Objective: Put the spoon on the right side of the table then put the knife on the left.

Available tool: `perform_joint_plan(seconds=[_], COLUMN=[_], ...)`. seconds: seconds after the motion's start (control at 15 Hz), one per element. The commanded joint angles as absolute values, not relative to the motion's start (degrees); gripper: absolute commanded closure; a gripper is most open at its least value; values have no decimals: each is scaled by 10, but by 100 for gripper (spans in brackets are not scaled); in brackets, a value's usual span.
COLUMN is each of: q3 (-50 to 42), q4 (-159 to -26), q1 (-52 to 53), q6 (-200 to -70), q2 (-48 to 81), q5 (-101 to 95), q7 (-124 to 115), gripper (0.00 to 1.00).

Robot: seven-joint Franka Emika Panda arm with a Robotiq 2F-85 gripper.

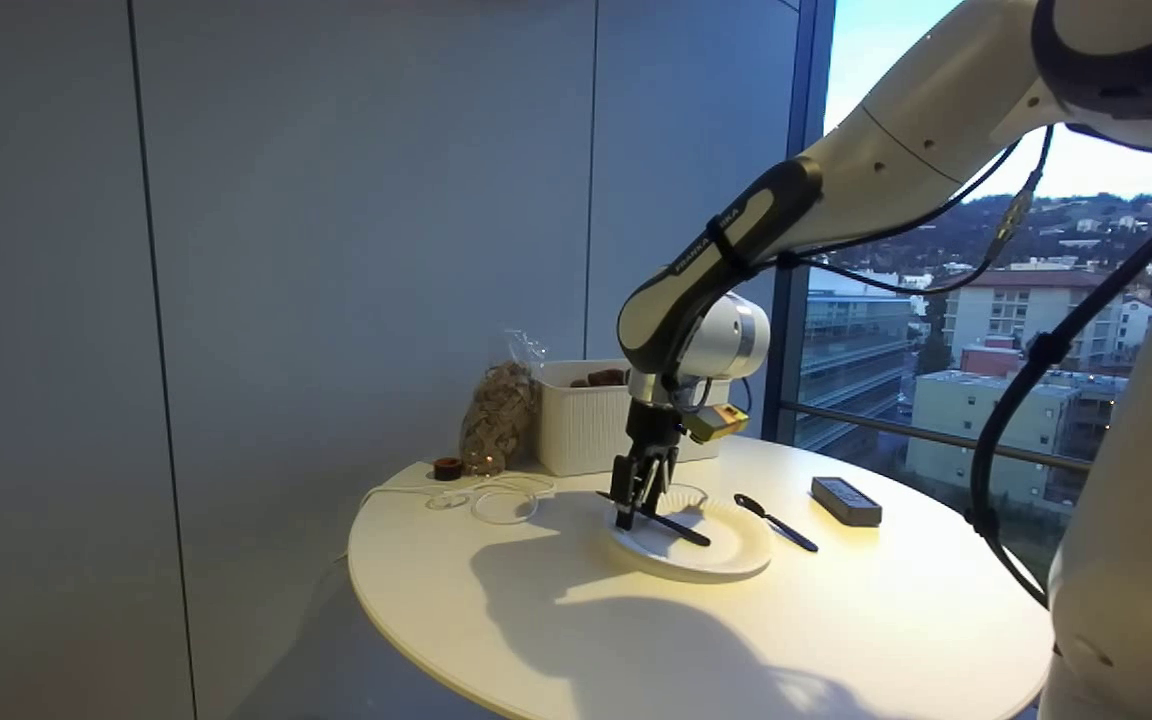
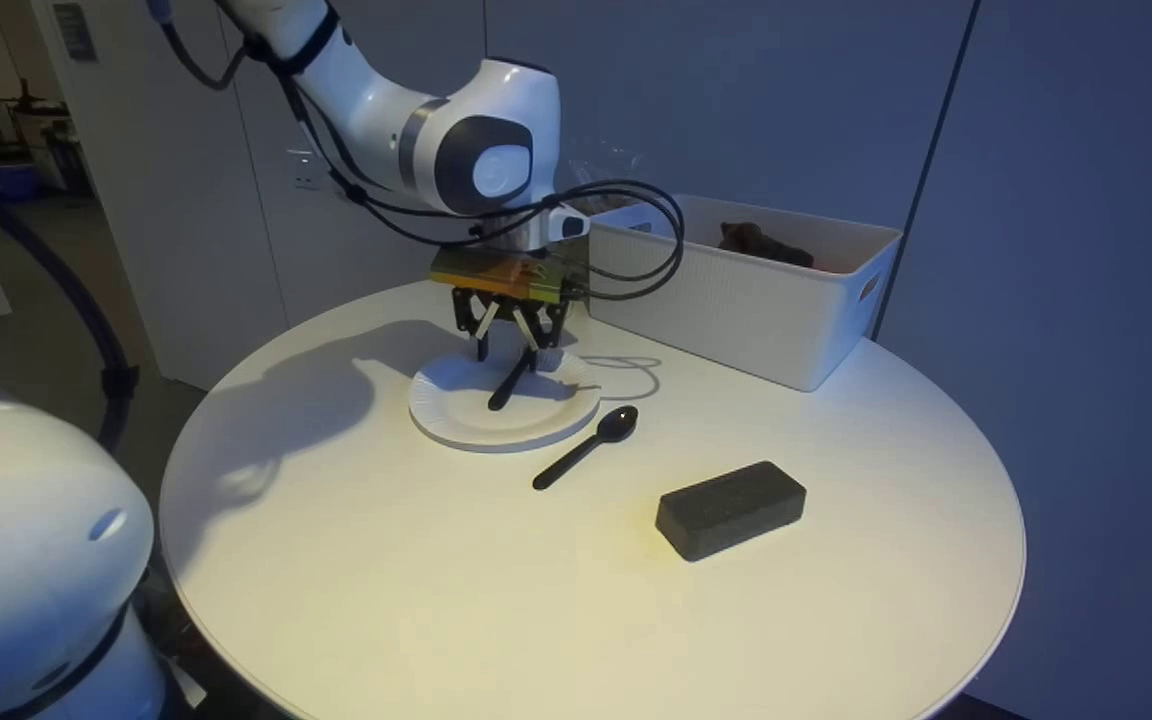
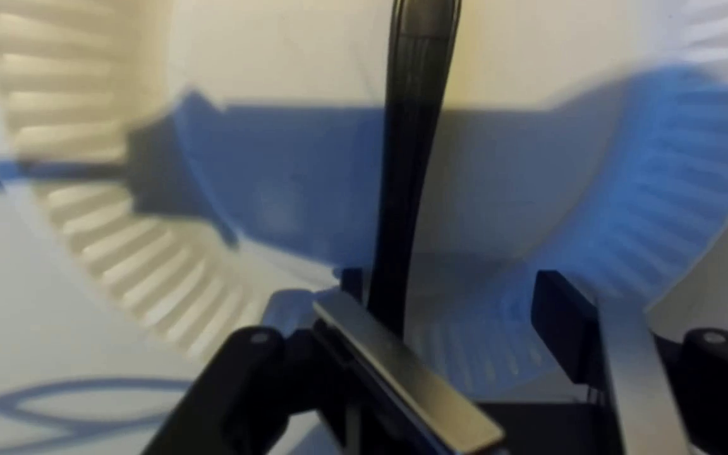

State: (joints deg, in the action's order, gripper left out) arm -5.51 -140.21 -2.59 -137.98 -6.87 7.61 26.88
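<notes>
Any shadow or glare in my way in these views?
Wrist view: a blue shadow spreads across the plate, but the knife stands out. Both exterior views: the shadow of the arm darkens part of the table. In an exterior view, a glint shows on the spoon, in its bowl.

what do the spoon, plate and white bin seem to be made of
The spoon: probably glossy black plastic; its bowl catches a bright highlight. The plate: likely matte white paper, possibly foam; the wrist view shows a crimped rim. The white bin: seemingly dull molded plastic, judging by its fine, even wall ribbing.
</notes>
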Motion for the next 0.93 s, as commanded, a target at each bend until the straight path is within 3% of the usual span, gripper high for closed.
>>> perform_joint_plan(seconds=[0.0, 0.33, 0.87], q3=[-64, -61, -41], q4=[-1379, -1376, -1420], q1=[-18, -21, -17], q6=[-1357, -1347, -1316], q2=[-58, -60, -159], q5=[118, 113, 51], q7=[317, 323, 232], gripper=[58, 95, 92])
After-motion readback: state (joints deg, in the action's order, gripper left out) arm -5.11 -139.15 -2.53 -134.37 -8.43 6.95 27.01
